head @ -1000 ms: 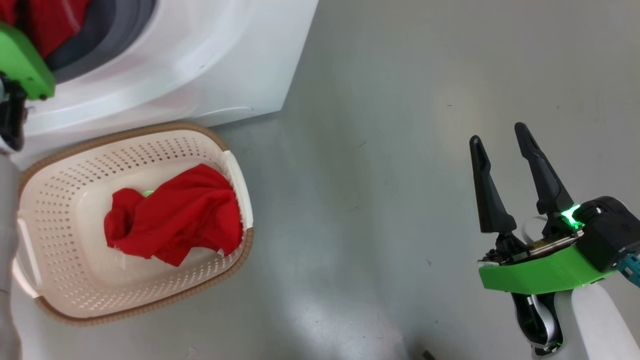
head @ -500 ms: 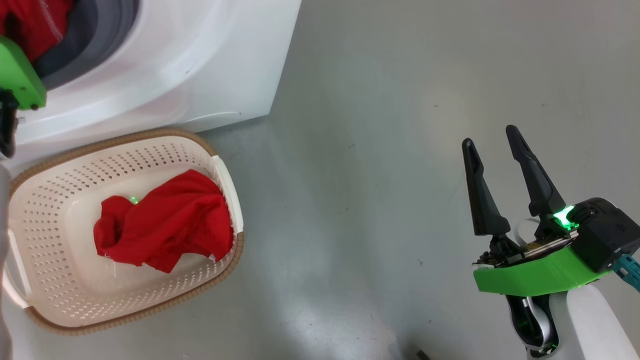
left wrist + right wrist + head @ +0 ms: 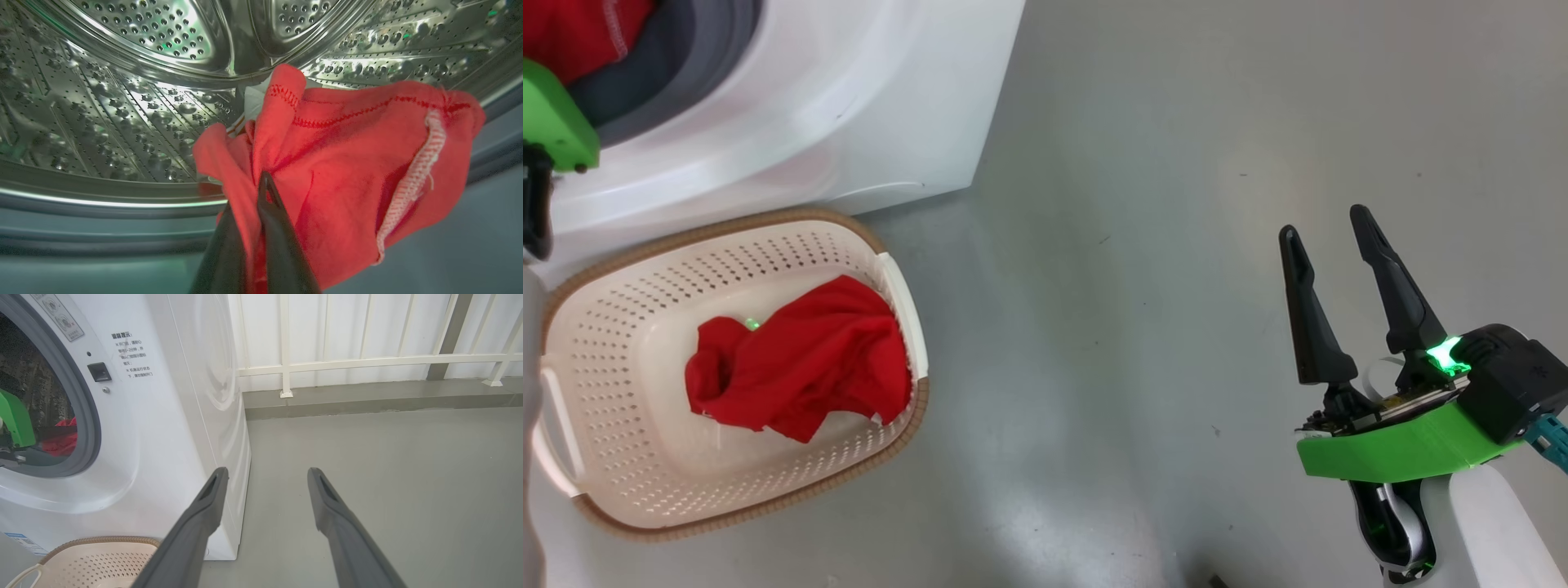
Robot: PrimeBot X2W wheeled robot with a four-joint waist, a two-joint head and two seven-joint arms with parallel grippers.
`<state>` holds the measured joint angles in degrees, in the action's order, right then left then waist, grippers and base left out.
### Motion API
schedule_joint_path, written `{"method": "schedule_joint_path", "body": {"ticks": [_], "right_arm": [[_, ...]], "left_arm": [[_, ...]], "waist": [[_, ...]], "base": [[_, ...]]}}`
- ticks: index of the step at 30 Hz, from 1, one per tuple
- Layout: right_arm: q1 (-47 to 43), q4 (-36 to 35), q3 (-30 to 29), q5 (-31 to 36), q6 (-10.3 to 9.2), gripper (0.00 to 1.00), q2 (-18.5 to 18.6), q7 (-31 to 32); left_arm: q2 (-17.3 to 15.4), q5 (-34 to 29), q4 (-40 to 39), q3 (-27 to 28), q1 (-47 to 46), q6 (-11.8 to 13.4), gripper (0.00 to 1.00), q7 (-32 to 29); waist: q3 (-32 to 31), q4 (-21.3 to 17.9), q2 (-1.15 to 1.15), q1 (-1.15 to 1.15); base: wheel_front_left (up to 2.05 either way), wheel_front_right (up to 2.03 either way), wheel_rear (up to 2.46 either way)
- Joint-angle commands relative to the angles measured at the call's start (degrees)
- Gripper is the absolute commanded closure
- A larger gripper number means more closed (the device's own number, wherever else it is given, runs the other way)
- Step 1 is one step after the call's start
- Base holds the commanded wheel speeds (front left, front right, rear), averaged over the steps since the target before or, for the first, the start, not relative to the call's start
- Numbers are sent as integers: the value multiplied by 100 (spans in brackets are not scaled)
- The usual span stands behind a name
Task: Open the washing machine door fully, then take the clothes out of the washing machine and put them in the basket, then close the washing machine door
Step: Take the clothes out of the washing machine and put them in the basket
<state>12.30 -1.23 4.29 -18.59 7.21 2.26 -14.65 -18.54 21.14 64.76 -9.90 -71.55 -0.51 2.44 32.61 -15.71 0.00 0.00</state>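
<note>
Inside the washing machine's [image 3: 809, 98] steel drum [image 3: 122, 102], my left gripper [image 3: 255, 196] is shut on a fold of the red clothes [image 3: 347, 163]. That garment also shows at the drum mouth [image 3: 572, 33] beside my left arm's green wrist mount [image 3: 551, 114]. A second red garment [image 3: 800, 359] lies in the cream basket [image 3: 621, 327], which stands on the floor against the machine's front. My right gripper [image 3: 1327, 224] hangs open and holds nothing, over the floor far right of the basket. The washing machine door is out of view.
Bare grey floor [image 3: 1135, 286] spreads to the right of the machine. In the right wrist view a white railing [image 3: 367, 361] on a low kerb runs behind the machine [image 3: 163, 437], and the basket's rim [image 3: 94, 541] shows at the bottom left.
My left gripper has shut on the red garment in the drum. The head view has shifted slightly. The right gripper and the garment in the basket keep their places.
</note>
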Motion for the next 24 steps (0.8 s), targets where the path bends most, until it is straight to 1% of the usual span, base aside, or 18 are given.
{"method": "schedule_joint_path", "body": {"ticks": [1, 7, 12, 17, 24], "right_arm": [[50, -111, 86, -46, 28, 0, 62, -35], [37, -110, 75, -20, 28, 0, 62, -35], [24, -95, 69, 13, 28, 0, 62, -35], [-30, -82, 30, 3, 28, 0, 62, -35], [-110, -55, 26, 38, 28, 0, 62, -35]], "left_arm": [[-233, 33, -192, 85, 49, -20, 100, 157], [-137, 109, -395, 110, 278, -68, 100, 774], [-40, 203, -653, 166, 593, -106, 100, 1093], [38, 226, -1140, 205, 987, -136, 100, 1224], [126, 179, -1942, 277, 1546, -33, 100, 1252]], "waist": [[-25, 33, 0, 0], [-121, 147, 0, 0], [-237, 261, 0, 0], [-371, 383, 0, 0], [-592, 507, 0, 0]], "base": [[0, 0, 0], [0, 0, 0], [0, 0, 0], [0, 0, 0], [0, 0, 0]]}}
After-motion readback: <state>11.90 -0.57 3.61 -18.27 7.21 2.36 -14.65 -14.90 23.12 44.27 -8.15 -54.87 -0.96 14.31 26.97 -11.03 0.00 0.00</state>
